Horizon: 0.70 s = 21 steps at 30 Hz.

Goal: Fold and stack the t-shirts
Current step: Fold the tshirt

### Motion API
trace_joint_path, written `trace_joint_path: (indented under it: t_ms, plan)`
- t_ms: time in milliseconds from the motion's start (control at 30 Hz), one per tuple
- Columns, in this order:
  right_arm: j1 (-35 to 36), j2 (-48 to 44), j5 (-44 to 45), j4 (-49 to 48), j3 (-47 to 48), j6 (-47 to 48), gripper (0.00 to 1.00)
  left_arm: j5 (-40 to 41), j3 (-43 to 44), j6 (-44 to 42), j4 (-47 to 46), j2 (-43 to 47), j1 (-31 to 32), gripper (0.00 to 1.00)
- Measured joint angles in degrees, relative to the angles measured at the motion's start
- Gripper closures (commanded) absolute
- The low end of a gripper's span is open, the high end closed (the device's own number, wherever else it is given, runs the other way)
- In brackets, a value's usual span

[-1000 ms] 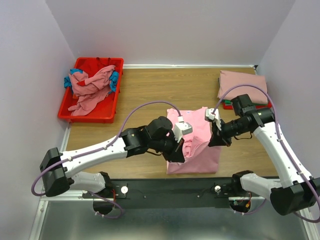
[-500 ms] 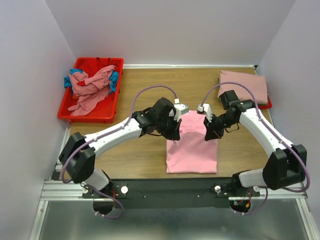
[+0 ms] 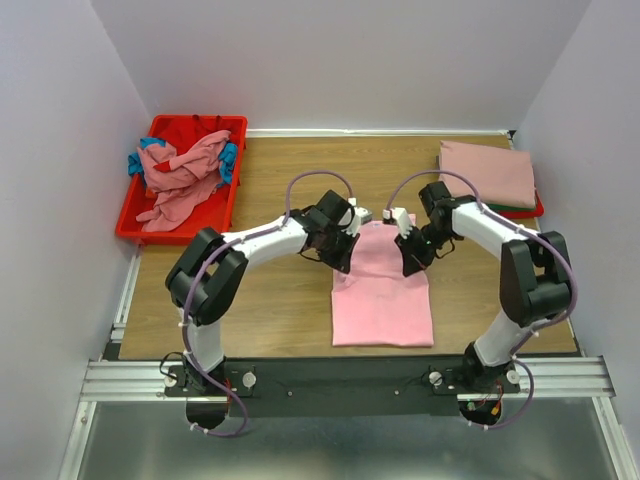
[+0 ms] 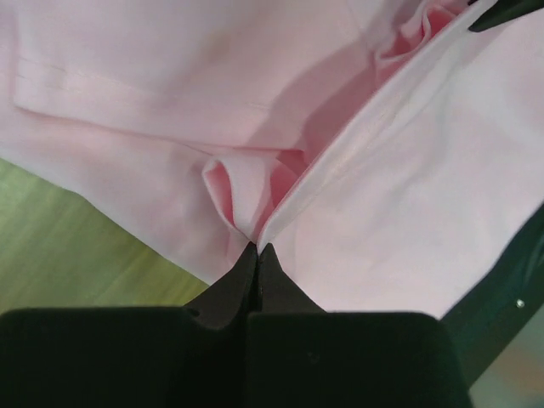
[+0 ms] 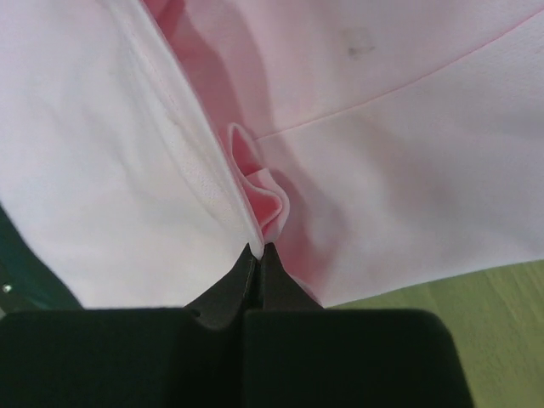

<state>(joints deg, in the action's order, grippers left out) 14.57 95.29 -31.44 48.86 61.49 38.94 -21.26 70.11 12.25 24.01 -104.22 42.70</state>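
From above: shows the bubblegum-pink t-shirt lying lengthwise at centre frame on the wooden worktop, lower part flat, a line across its middle raised. Places the left claw at the shirt's left side and the right claw at its right side, about midway along its length, roughly level with one another, both pinched fully closed on pink cloth. Also takes in a folded stack, dusty rose on top, at upper right and well apart, plus a heap of unfolded t-shirts in the red bin at upper left.

Left wrist: shows the left claw at lower centre, tips pressed together on a small pucker at the junction of a doubled layer and a stitched fold. Bare wood at lower left.

Right wrist: much the same in mirror, with the right claw closed on a little rosette of bunched cloth beside a hemmed edge. Wood at lower right.

Probably mid-fold, held cloth going toward the back, away from the lower half. To do it well:
- Move both claws at matched height and pace.
- Hold the cloth taut between them without stretching it.
- Carry the held cloth straight toward the back, away from the lower hem.
- Release only after laying the fold flat.

Mind the thin pinches: likely to slip under a sideways tug.
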Motion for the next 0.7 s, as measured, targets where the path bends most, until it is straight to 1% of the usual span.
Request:
trace_joint_path:
  t_ms: [300,400,600,700]
  plan:
    - [0.1,10.0,3.2,-4.4,4.5,-3.0,0.99,0.0,6.7,-2.0,-0.8,-9.3,-4.1,1.00]
    - [0.1,11.6,4.0,-4.8,6.9,-4.0,1.00,-0.2,9.2,-2.5,-0.4,-11.5,-5.0,1.00]
    - [0.1,16.2,6.2,-5.7,13.6,-5.1,1.00,0.0,16.4,-3.8,0.5,-16.3,-7.5,1.00]
    - [0.1,19.8,7.6,-5.6,19.3,-5.6,0.99,0.4,21.7,-4.4,2.0,-19.4,-9.4,1.00]
